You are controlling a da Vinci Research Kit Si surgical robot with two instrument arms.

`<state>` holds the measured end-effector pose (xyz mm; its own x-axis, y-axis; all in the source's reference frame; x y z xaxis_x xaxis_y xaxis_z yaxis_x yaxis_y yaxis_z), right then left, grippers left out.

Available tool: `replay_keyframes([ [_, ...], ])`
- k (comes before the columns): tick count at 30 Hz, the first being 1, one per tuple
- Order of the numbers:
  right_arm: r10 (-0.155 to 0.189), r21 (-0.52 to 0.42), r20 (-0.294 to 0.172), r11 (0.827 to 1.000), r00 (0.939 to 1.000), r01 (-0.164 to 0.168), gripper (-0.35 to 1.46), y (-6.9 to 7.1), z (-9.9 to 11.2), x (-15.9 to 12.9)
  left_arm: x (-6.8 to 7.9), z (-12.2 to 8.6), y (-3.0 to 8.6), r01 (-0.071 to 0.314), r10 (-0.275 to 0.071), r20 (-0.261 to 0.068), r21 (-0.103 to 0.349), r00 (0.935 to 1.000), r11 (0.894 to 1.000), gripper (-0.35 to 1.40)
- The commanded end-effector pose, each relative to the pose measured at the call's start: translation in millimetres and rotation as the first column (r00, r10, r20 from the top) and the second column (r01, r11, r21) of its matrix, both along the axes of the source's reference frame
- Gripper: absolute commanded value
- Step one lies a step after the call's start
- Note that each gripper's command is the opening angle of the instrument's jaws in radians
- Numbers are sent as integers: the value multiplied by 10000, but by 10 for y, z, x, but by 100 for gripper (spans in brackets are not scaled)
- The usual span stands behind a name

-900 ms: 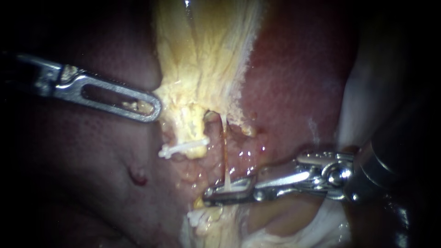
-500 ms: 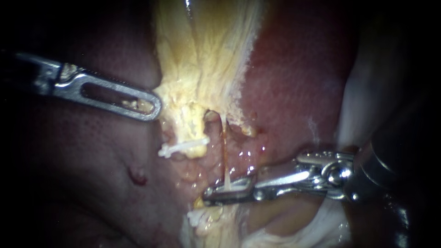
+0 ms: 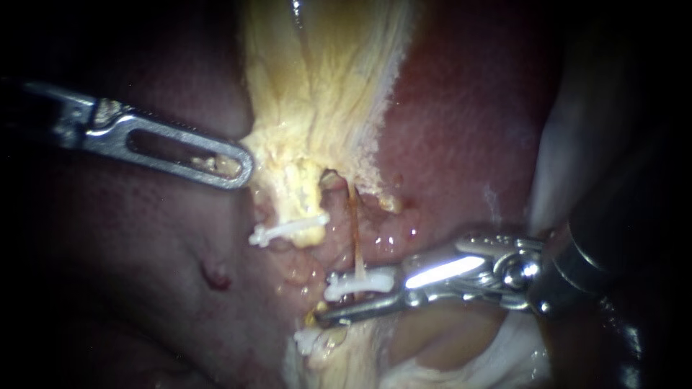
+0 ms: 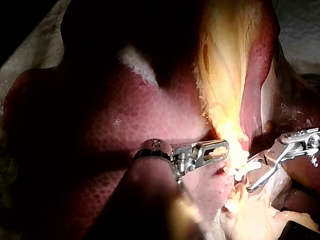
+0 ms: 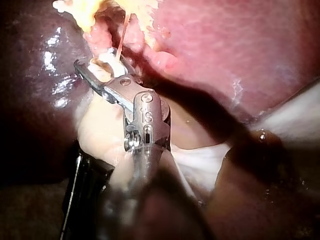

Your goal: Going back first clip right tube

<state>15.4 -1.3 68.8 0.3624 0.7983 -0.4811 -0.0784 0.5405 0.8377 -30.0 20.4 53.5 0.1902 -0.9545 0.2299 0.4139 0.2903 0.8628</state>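
The clip point(image 3: 359, 283) sits across the thin right tube point(image 3: 354, 223), near 6 o'clock of the endoscope view's middle; from it the tube runs toward 12 o'clock into the yellow tissue point(image 3: 324, 108). My right instrument point(image 3: 326, 302) comes in from 3 o'clock; its pincer stands open, the lower half lying just under the clip with a thin gap between them; my left wrist view shows the two halves spread apart at the clip. At 10 o'clock from the clip, a second clip point(image 3: 288, 230) crosses the narrow foot of the yellow tissue. My left instrument point(image 3: 241, 169) enters from 9 o'clock; its pincer is closed on the yellow tissue's edge. The liver point(image 3: 468, 130) lies around, reddest toward 2 o'clock.
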Motion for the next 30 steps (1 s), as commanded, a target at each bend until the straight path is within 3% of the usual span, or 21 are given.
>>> replay_keyframes([
  [1,-18,-295,28,9996,10000,19,48,1,1,-1,0,0,0,-3,3,2,-3,10000,10000,-35],
  [9,-173,-1850,43,9826,9998,178,50,10,6,-19,0,0,0,-4,4,2,-4,10000,10000,-35],
  [14,-525,-2714,-162,9614,9985,462,50,15,2,-35,0,1,0,-5,5,2,-7,10000,10000,-35],
  [22,-1007,-3765,-472,9233,9938,757,50,44,-28,-72,1,1,0,-12,12,5,-8,10000,10000,-35],
  [30,-1448,-4118,-799,9058,9862,996,50,70,-62,-103,1,3,0,-13,13,5,-11,10000,10000,-35],
])
